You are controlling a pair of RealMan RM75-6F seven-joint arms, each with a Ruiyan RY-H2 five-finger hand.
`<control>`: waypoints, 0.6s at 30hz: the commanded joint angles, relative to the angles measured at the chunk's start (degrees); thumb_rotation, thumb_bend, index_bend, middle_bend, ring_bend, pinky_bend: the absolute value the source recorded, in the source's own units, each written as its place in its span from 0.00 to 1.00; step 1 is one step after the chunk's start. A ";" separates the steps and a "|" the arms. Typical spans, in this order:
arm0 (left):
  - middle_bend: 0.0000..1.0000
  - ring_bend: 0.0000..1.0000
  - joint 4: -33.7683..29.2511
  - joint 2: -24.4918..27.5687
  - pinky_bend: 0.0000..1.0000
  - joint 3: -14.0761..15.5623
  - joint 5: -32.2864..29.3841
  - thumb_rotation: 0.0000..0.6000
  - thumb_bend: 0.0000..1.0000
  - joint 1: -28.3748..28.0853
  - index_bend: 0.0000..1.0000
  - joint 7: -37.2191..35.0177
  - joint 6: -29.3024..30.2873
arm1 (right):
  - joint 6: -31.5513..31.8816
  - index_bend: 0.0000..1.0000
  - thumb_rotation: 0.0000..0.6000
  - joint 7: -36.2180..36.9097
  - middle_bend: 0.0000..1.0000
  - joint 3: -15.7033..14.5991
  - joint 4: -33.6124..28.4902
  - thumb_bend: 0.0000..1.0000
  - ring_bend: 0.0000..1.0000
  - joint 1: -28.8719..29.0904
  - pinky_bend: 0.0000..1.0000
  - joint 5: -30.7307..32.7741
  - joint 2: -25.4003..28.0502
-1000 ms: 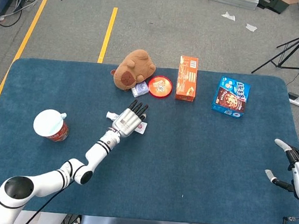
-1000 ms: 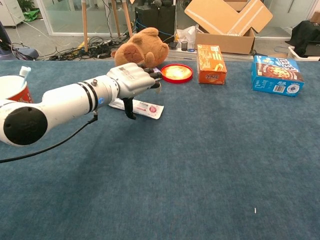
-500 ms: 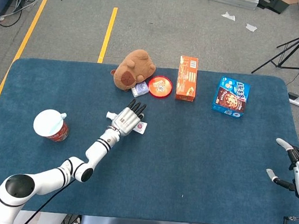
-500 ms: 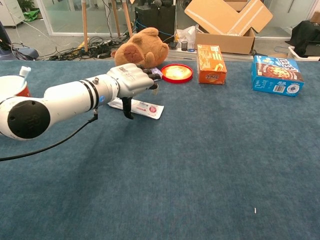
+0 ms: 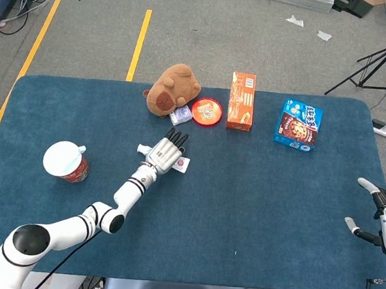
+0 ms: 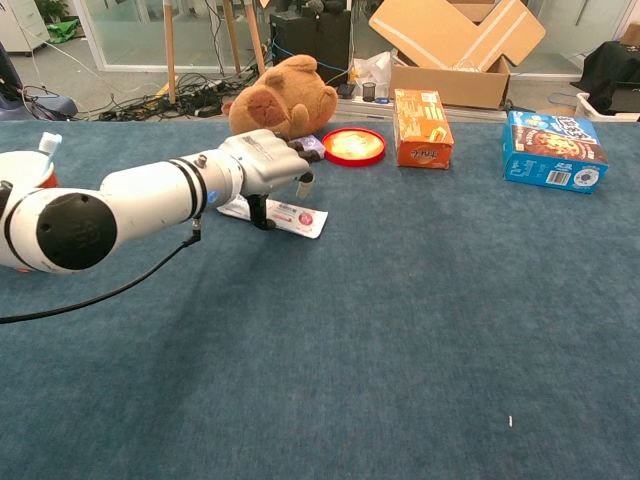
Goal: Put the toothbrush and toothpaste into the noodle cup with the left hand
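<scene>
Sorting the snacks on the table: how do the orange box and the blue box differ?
The orange box is narrow and tall-shaped; the blue box is wider and squarer. The orange box sits beside the red round tin; the blue box sits apart, further right. Both are cardboard snack boxes at the table's far side.

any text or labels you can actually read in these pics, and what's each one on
None can be read with certainty.
Orange box: printing on the front, too blurred to read.
Blue box: white lettering on top, too blurred.
Toothpaste: red print, too small.
Noodle cup: red side markings, illegible.
Red lid: picture only, no readable words.
Small packet beside the plush toy: too small.
</scene>
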 commanded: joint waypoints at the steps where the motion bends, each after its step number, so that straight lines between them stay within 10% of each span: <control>1: 0.00 0.00 0.34 -0.27 0.00 0.25 -0.75 1.00 0.27 -0.28 0.30 0.68 -0.11 | 0.02 0.19 1.00 0.09 0.26 0.02 0.00 0.16 0.24 -0.01 0.60 0.02 0.05; 18: 0.00 0.00 1.46 -0.86 0.00 0.88 -5.70 1.00 0.27 -1.08 0.39 4.51 0.07 | -0.32 0.19 1.00 0.10 0.26 0.06 0.12 0.16 0.24 0.11 0.60 0.22 -0.02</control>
